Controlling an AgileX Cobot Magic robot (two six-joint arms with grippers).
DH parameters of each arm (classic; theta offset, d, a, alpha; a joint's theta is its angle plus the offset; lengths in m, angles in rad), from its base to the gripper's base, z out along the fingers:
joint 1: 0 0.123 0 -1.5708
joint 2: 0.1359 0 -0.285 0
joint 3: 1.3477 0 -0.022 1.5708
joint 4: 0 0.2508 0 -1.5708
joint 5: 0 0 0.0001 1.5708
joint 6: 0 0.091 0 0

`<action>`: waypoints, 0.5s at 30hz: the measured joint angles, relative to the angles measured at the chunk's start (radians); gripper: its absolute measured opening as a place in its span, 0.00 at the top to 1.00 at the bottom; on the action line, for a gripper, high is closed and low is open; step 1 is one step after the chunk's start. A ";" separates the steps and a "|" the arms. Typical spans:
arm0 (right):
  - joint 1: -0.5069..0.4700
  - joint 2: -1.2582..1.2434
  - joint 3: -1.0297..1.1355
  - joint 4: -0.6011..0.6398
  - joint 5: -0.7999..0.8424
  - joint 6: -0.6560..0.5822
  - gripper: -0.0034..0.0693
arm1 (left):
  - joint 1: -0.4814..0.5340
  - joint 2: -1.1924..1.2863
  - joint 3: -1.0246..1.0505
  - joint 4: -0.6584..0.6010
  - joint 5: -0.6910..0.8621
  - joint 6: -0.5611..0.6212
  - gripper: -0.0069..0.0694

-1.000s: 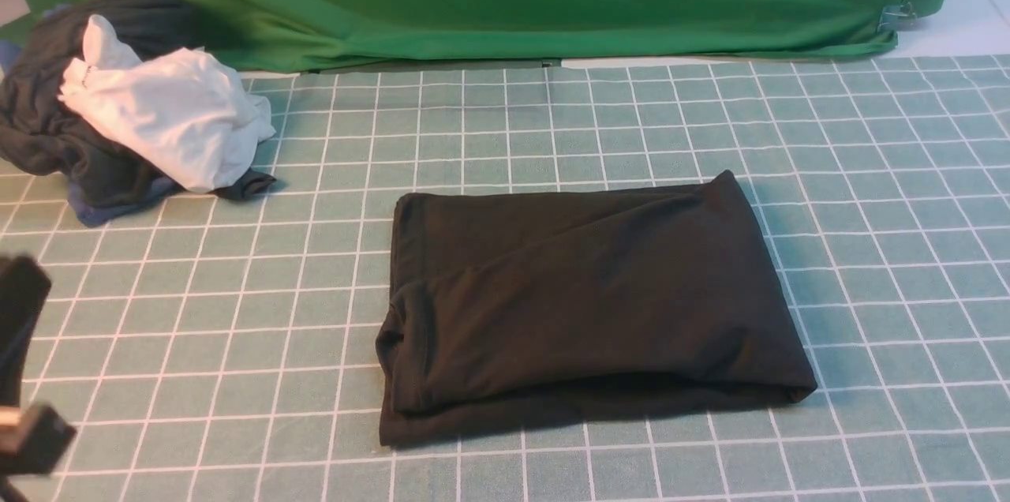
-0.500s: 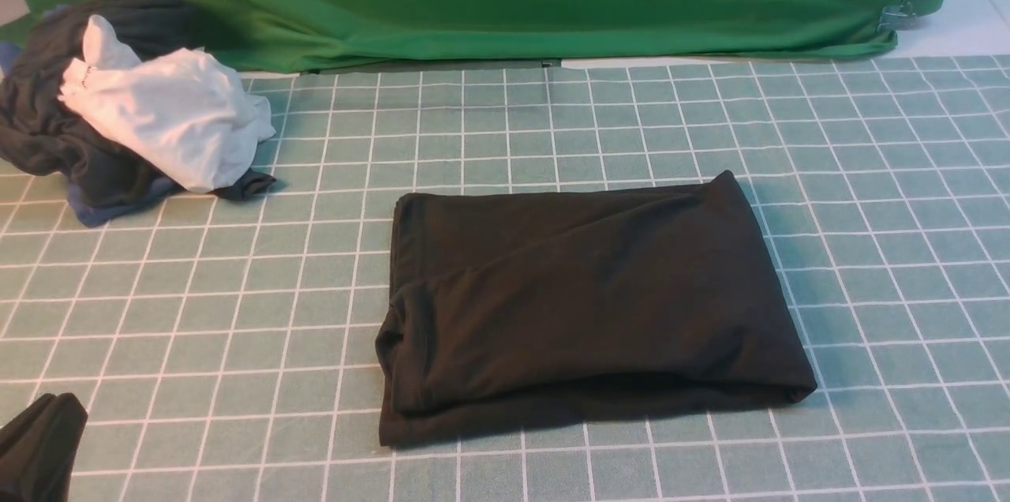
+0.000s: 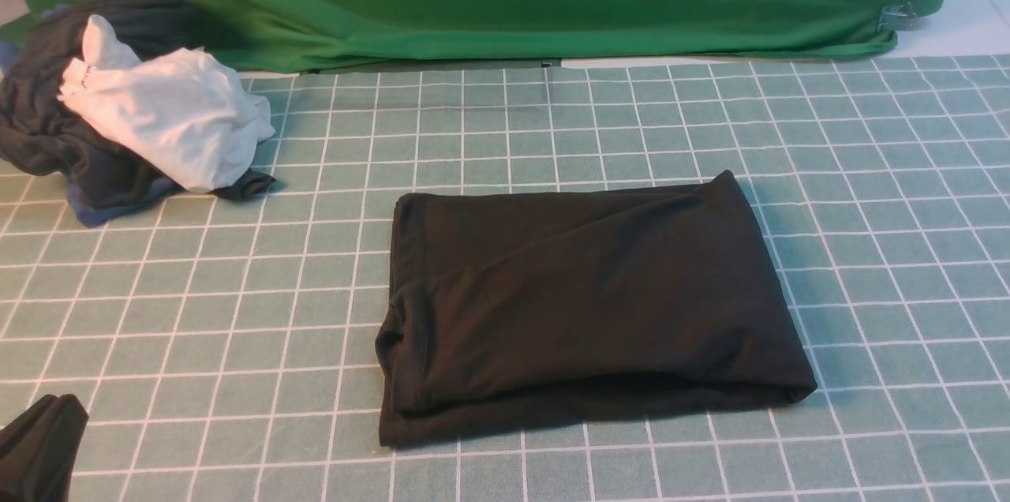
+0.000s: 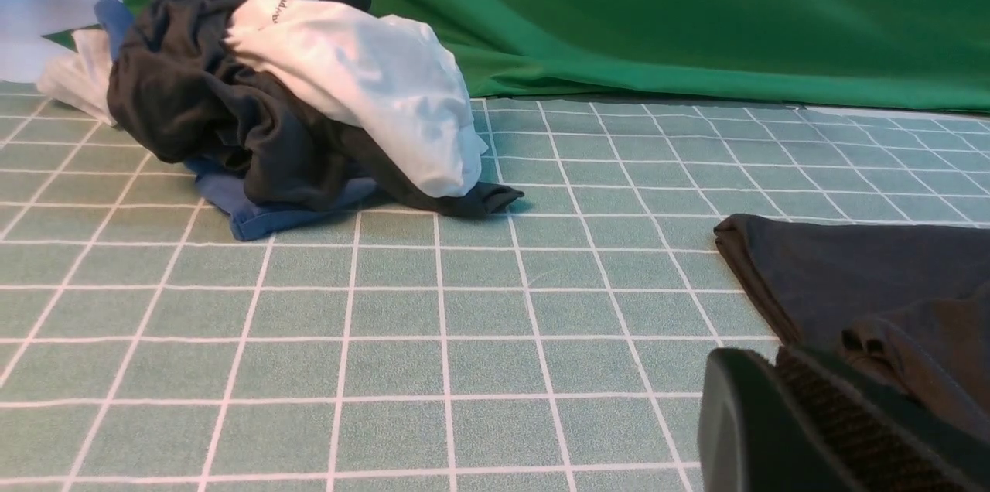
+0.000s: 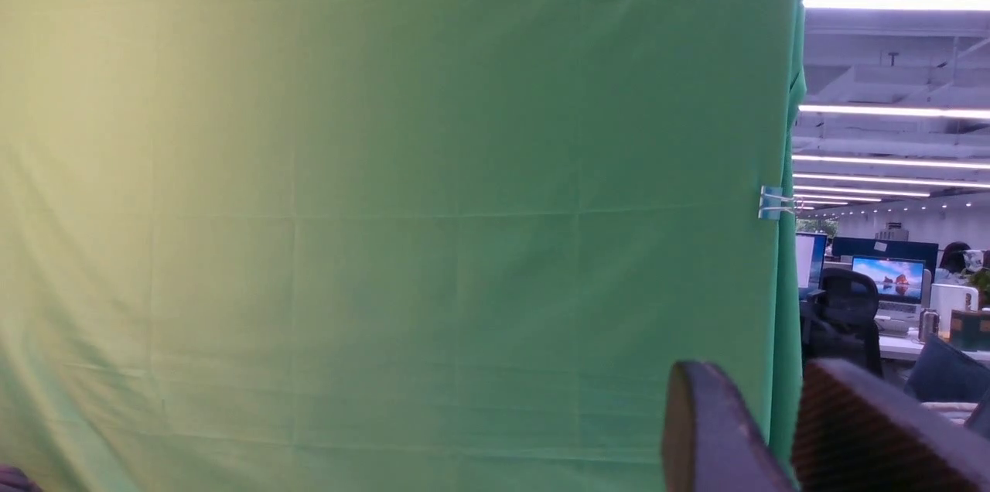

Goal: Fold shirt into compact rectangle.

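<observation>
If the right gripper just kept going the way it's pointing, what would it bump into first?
Probably the green backdrop cloth: the right gripper points at it, nothing showing between, though depth is unclear.

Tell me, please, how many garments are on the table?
4 visible: the folded shirt mid-table, plus a white garment atop a dark and a blue garment at the far left; others may be hidden beneath.

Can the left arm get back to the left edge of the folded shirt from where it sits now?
Probably yes. The left end effector sits low at the near left, shut and holding nothing, and only bare grid mat lies between it and the shirt. The clothes pile sits farther back, out of the way.
</observation>
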 joint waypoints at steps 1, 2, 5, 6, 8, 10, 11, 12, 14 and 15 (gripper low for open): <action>0.000 0.000 0.000 0.000 0.000 0.000 0.70 | 0.000 0.000 0.000 0.000 0.000 0.000 0.89; 0.000 0.000 0.000 0.000 0.001 0.000 0.70 | 0.000 0.000 0.000 0.000 0.000 0.000 0.89; 0.000 0.000 0.000 0.000 0.001 0.001 0.69 | 0.000 0.000 0.000 0.000 0.001 0.000 0.89; 0.000 0.000 0.000 0.000 0.001 0.001 0.69 | 0.000 0.000 0.000 0.000 0.001 0.000 0.89; 0.000 0.000 0.000 0.000 0.001 0.001 0.68 | 0.000 0.000 0.000 0.001 0.001 0.000 0.89; 0.000 0.000 0.000 0.000 0.001 0.001 0.67 | 0.000 0.000 0.000 0.001 0.001 0.000 0.89; 0.000 0.000 0.000 0.000 0.001 0.001 0.67 | 0.000 0.000 0.000 0.001 0.001 0.000 0.89; 0.000 0.000 0.000 0.000 0.001 0.000 0.67 | 0.000 0.000 0.000 0.001 0.001 0.000 0.89; 0.000 0.000 0.000 0.000 0.011 -0.005 0.66 | 0.000 0.000 0.000 0.001 0.001 0.000 0.89; 0.000 0.000 0.001 0.000 0.023 -0.006 0.66 | 0.000 0.000 0.000 0.001 0.001 0.000 0.89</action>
